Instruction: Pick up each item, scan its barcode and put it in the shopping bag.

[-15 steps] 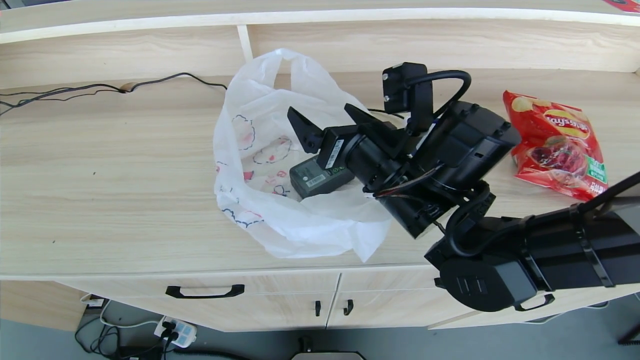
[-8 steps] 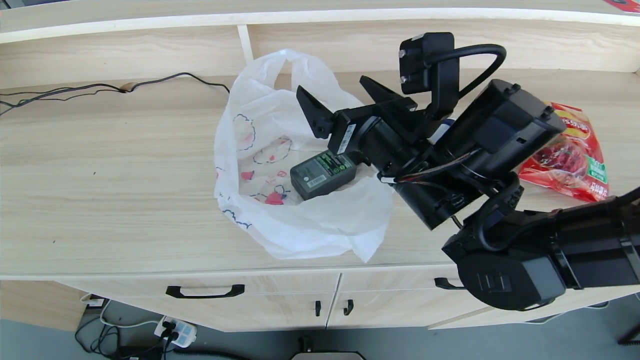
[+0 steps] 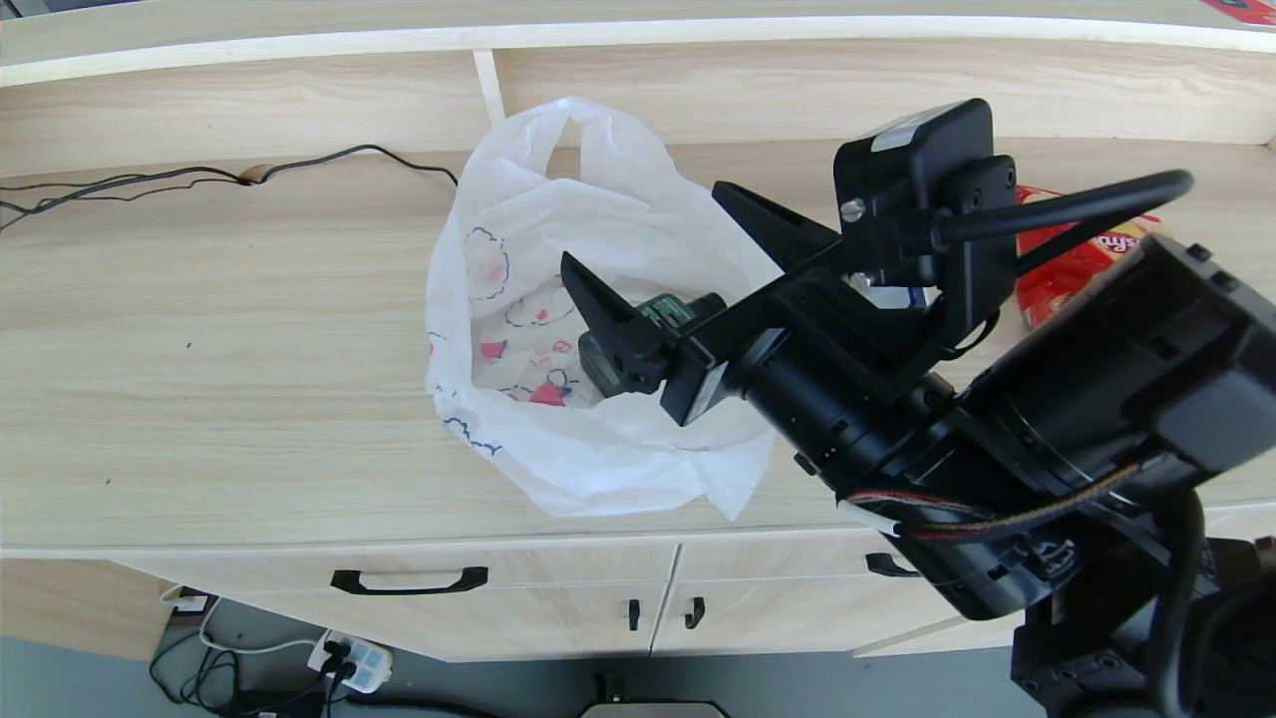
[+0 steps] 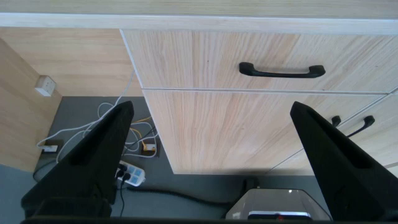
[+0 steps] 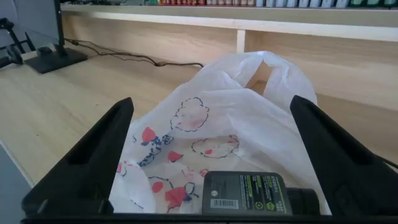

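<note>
Right now your right tool (image 3: pixel 641 222) hangs over the mouth of the shopping bag (image 3: pixel 608 459), a little right of centre in the head view, with its fingers spread wide and nothing between them. The dark pack (image 3: pixel 670 311) with the green label lies flat inside the bag, beneath and apart from the fingers; the right wrist view shows it there (image 5: pixel 245 193) with its barcode label facing up, framed by the open tool (image 5: pixel 211 102). That item looks delivered, so I judge the step in hand to be clearing the bag and going for the next thing.

Lift straight away from the bag before you swing sideways. The lower finger sits close to the thin plastic wall, and a sideways drag could snag it, collapse the opening or pull the bag along the tabletop (image 3: pixel 249 349).

The red crisp packet (image 3: pixel 1042 294) lies at the right of the head view, mostly hidden behind your own arm, so get a clear sight of it before you commit. Keep the fingers wide on the approach, come down over an edge or a corner, and close gently. It is probably a soft, air-filled packet that slips or crushes under a hard squeeze. I cannot tell where its barcode is, so expect to turn it at the scanner.

Your left tool (image 4: pixel 211 106) is also wide open and empty, facing the drawer fronts below the tabletop. Leave it parked there, well out of the right arm's path.
</note>
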Robot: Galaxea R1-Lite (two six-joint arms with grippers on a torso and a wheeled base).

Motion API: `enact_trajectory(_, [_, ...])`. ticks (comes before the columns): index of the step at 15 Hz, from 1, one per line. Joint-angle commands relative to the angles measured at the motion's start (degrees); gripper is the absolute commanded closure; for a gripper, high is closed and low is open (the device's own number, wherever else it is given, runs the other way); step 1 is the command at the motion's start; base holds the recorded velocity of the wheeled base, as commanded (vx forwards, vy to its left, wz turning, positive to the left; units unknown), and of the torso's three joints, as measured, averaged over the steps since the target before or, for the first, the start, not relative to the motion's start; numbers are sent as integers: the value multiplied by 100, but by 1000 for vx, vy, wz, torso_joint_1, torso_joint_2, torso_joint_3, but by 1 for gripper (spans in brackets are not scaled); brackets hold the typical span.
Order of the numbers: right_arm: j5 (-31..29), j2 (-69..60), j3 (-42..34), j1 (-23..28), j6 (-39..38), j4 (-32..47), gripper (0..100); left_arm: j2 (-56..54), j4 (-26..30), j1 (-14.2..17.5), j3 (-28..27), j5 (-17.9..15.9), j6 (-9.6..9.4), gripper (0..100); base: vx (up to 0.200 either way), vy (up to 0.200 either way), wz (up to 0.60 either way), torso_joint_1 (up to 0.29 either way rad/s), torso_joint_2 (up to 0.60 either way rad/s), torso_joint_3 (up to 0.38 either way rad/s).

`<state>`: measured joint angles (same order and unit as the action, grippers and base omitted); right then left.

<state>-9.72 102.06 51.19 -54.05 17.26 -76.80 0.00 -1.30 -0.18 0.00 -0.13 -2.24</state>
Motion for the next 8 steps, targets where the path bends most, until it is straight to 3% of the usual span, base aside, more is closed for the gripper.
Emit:
enact_trajectory(1, [-4,-116,-127,-53,-12,-2,0,9,7,1,0,-4,22,0,0,0,0,0,0,0])
enact_trajectory(2, [-4,-125,-171,-53,-12,-19,0,9,-1,1,0,-4,22,0,0,0,0,0,0,0])
enact_trajectory(8, [40,-116,-654,229,-188,-423,0,9,-1,1,0,5,40,0,-200,0,0,0,2,3])
